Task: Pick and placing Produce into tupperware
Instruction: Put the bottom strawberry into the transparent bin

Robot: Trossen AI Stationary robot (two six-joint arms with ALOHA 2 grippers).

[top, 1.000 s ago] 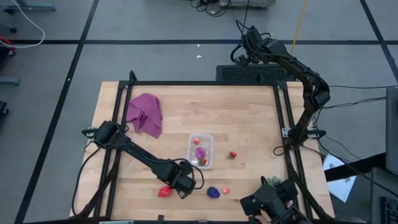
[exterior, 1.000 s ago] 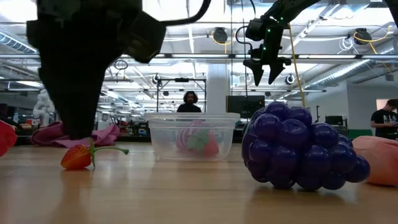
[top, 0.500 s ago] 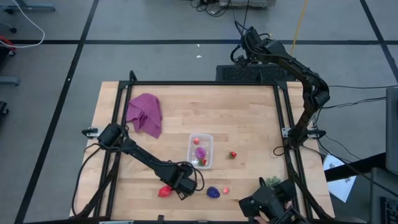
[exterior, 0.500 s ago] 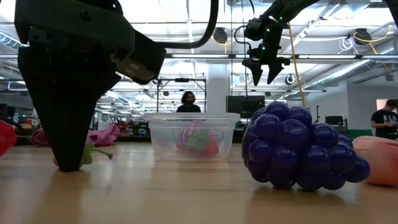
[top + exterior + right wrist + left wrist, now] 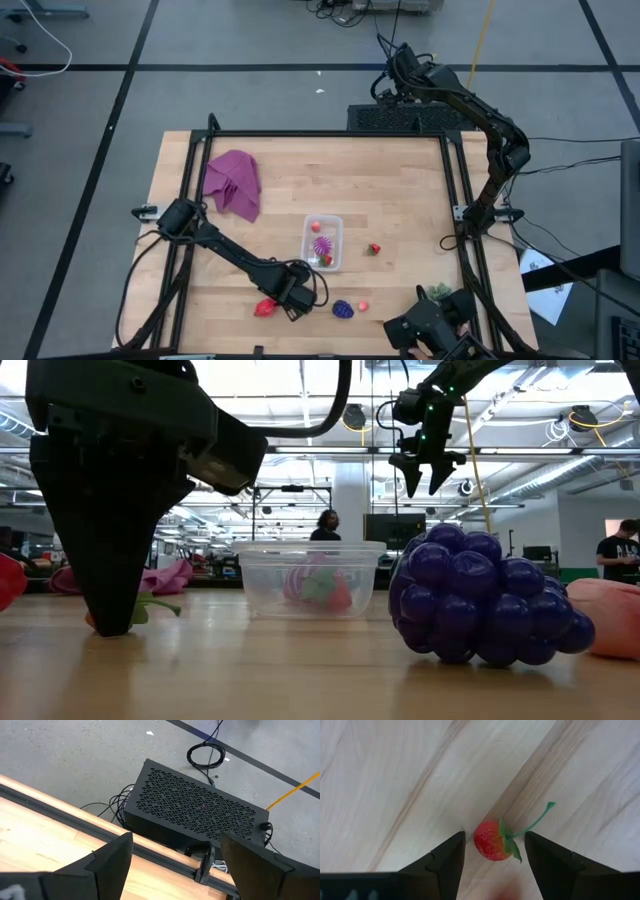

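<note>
My left gripper (image 5: 291, 296) is open and down at the table near its near edge. In the left wrist view its fingers (image 5: 447, 862) stand on either side of a small red strawberry (image 5: 491, 841) with a green stem, gaps showing on both sides. In the low view the strawberry (image 5: 138, 610) peeks out behind the gripper (image 5: 108, 622). The clear tub (image 5: 322, 242) holds a spiky magenta fruit and red berries. A larger red piece (image 5: 265, 307), purple grapes (image 5: 343, 309), a pink berry (image 5: 362, 304) and another strawberry (image 5: 375, 248) lie on the table. My right gripper (image 5: 400, 78) waits open, high beyond the far edge.
A magenta cloth (image 5: 232, 183) lies at the far left of the table. A green spiky ball (image 5: 438, 292) sits by the near right corner. A black frame rail (image 5: 455, 190) borders the table. A black perforated box (image 5: 195, 812) sits on the floor behind it.
My left gripper has come down from above the strawberry until its fingertips reach the table on either side of it, then held still. In the room behind, a person has stepped to the right.
</note>
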